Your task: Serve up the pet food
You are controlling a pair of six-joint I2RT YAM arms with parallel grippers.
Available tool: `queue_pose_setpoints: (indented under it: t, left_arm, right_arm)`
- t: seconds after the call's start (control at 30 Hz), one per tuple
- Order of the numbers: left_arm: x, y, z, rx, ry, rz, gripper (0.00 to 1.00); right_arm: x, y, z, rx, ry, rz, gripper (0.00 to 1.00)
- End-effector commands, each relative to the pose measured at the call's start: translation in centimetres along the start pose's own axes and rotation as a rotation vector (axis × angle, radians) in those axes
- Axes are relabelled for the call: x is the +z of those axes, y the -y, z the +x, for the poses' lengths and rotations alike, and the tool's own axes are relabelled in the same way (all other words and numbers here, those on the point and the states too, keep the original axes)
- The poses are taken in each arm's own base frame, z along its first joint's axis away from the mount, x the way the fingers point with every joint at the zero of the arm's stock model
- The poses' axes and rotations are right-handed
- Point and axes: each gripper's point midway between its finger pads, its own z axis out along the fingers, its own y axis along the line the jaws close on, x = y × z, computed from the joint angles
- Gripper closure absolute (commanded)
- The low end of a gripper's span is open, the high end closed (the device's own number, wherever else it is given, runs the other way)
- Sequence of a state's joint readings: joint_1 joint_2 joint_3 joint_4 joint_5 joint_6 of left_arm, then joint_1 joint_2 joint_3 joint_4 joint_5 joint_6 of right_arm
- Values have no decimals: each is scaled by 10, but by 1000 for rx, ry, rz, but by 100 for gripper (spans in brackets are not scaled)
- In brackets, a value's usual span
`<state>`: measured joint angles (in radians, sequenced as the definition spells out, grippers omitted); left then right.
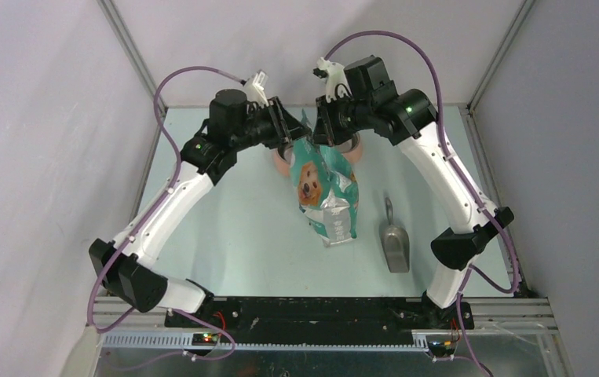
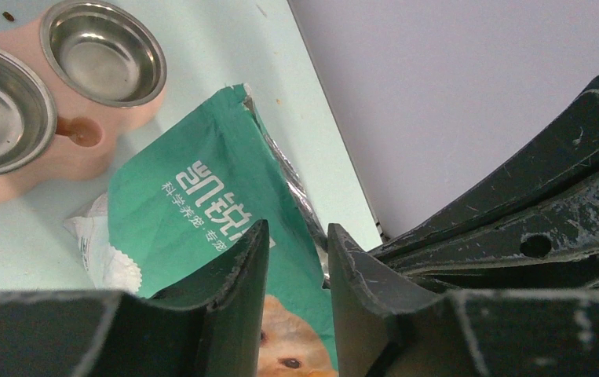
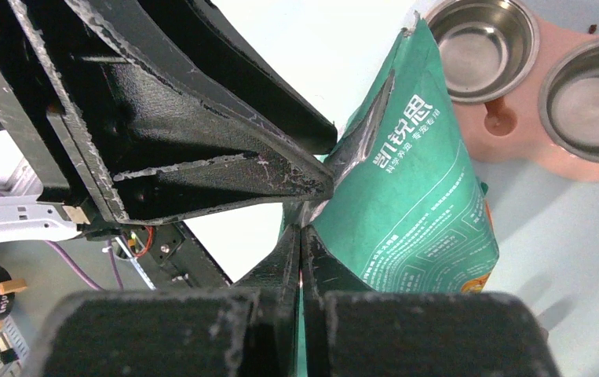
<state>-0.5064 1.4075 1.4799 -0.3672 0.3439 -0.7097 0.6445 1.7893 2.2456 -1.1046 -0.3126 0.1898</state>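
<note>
Fingertips of R gripper are pressed flat together, w/ side edge of bag pinched btwn them near its top. L gripper is part open, w/ a narrow gap btwn its fingers. Bag's upper edge is seen thru that gap, but contact can't be told.

Both arms are stretched out from bases at near edge, elbows thrown outward and forearms angled inward. Wrists are brought face to face over far-centre of table, L from left, R from right.

Feeder is a pink stand w/ two steel bowls set side by side. Only bare metal is shown in both. It is placed just beyond bag.

Bag is held up at its top end, bottom end down. Its long axis is approx upright, mouth pointed up, dog print turned toward near side. Silver lining is shown at the top corner. Bag's inside is hidden, so kibble can't be seen. One small brown speck is seen just beside feeder; whether it's a pellet can't be told.

Scoop is laid on table right of bag, apart from it, handle pointed to far side.
</note>
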Motion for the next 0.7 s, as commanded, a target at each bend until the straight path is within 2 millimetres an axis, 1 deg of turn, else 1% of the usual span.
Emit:
queue_pose_setpoints:
  t: [0.0,0.1,0.17,0.23,0.37,0.5,0.57,0.67]
  left_arm:
    - [-12,8,3,-19,9,9,65]
    - [-13,10,5,-23,5,13,69]
    - [-15,12,5,-25,9,16,72]
    - [-17,14,5,-26,11,18,73]
    - [-19,11,8,-30,8,0,74]
    - [-19,9,15,-46,-6,-4,74]
    - [-18,11,18,-53,-12,10,73]
    - [-16,14,19,-54,-20,20,70]
  right_arm:
    - [5,0,-1,7,-2,-11,100]
    - [5,6,-2,-8,5,22,100]
    - [4,14,-5,-21,16,70,100]
    - [2,23,-8,-27,29,122,100]
    - [-3,29,-16,-58,63,188,100]
    - [-10,26,-26,-92,104,217,100]
    - [-13,24,-29,-109,120,229,100]
    - [-12,16,-29,-146,121,224,100]
